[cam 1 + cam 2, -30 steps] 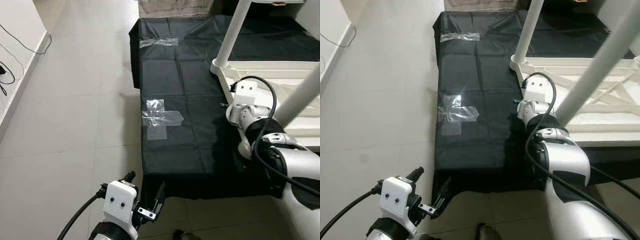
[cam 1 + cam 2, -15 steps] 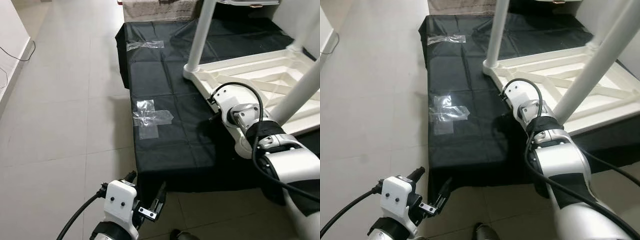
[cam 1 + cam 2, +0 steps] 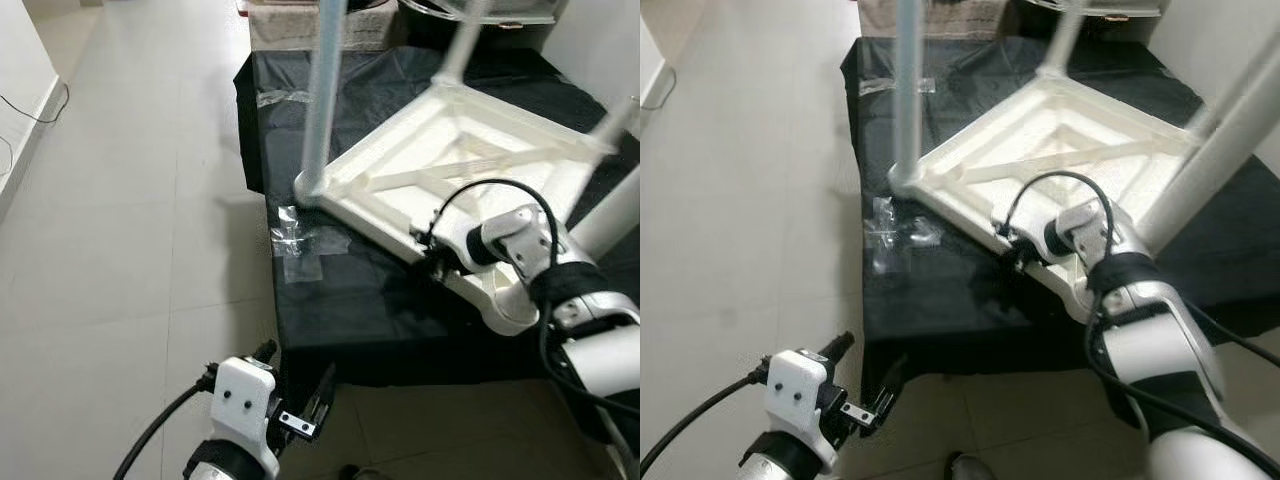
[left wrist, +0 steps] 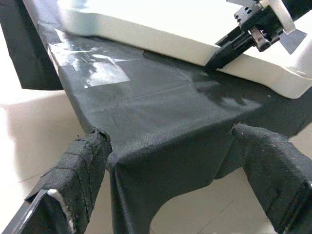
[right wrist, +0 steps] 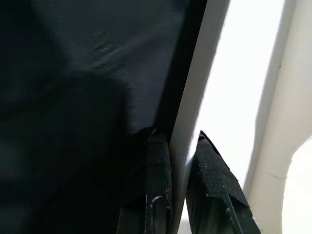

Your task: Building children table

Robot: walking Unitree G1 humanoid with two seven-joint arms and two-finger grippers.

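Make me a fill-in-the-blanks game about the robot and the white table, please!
1. The white table lies upside down on a cloth coloured ____.
2. The right end effector grips the table by its ____.
3. Clear tape is stuck on the cloth near one table ____.
4. The left end effector, near the cloth's front edge, has its fingers ____.

Missing words: black; rim; leg; open

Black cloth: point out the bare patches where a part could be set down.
The black cloth is bare along its near edge, between the clear tape and the right pincer. The far side is crowded by the upturned white table, whose rim that pincer clamps.
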